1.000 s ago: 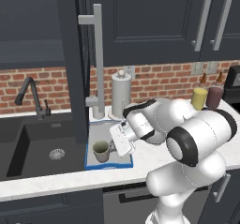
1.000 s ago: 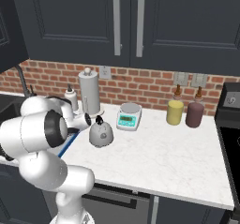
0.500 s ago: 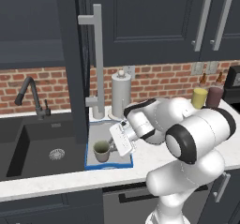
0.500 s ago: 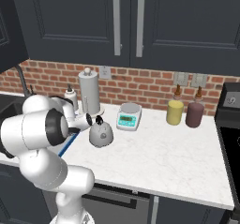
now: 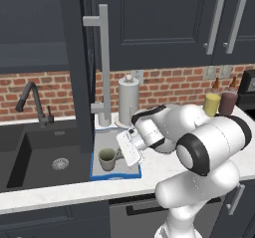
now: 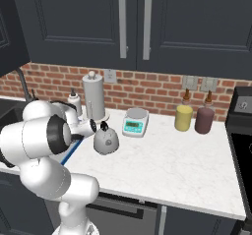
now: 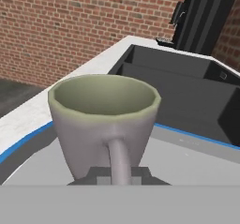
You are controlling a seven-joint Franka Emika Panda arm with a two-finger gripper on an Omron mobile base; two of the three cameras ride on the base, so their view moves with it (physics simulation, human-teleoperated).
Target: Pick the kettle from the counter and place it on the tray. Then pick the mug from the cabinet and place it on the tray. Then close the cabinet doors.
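Note:
The grey-beige mug stands upright on the grey, blue-rimmed tray, its handle pointing at my hand. My gripper is low over the tray at the mug's right side. In the hand view the mug is very close, and my gripper is shut on its loop handle, with a dark fingertip on either side. The silver kettle sits on the white counter, just right of the tray's blue edge. The dark cabinet door hangs open above the tray, and its bar handle faces me.
A paper-towel roll stands behind the tray. The black sink and faucet lie to its left. Further right on the counter are a small scale, a yellow jar and a maroon jar. A white soap bottle stands by the wall.

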